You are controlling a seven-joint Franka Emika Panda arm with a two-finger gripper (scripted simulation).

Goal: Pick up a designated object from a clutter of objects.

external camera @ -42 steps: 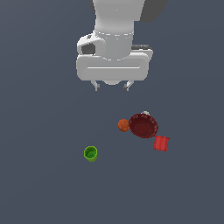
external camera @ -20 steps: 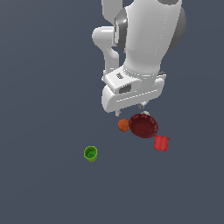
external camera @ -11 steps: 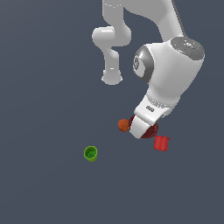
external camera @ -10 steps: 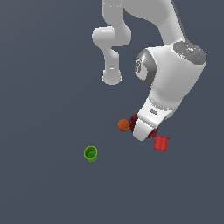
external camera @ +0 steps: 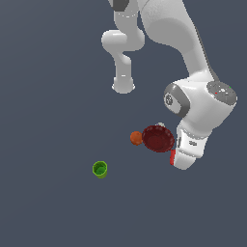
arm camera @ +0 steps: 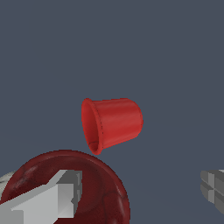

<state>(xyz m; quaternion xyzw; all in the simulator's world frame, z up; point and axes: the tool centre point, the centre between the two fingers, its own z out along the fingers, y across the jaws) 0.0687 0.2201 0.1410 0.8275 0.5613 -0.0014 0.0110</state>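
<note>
One white arm reaches down from the top of the exterior view, its bulky wrist bent low over the gray floor (external camera: 48,72) at the exterior view's right, just beside the dark red bowl (external camera: 157,138) and covering nearly all of the bright red cup (external camera: 172,157), of which only a thin red sliver peeks out at the wrist's edge. In the wrist view the gripper (arm camera: 142,194) is spread wide, its two gray fingers (arm camera: 48,199) far apart with nothing between them; one finger shows in front of the bowl. The cup lies on its side on the floor, just beside the bowl's rim, mouth turned sideways: a short, glossy, tapered cylinder with a flared lip. An orange ball (external camera: 136,138) touches the bowl's far side, and a green cup (external camera: 100,169) stands upright, well apart.
</note>
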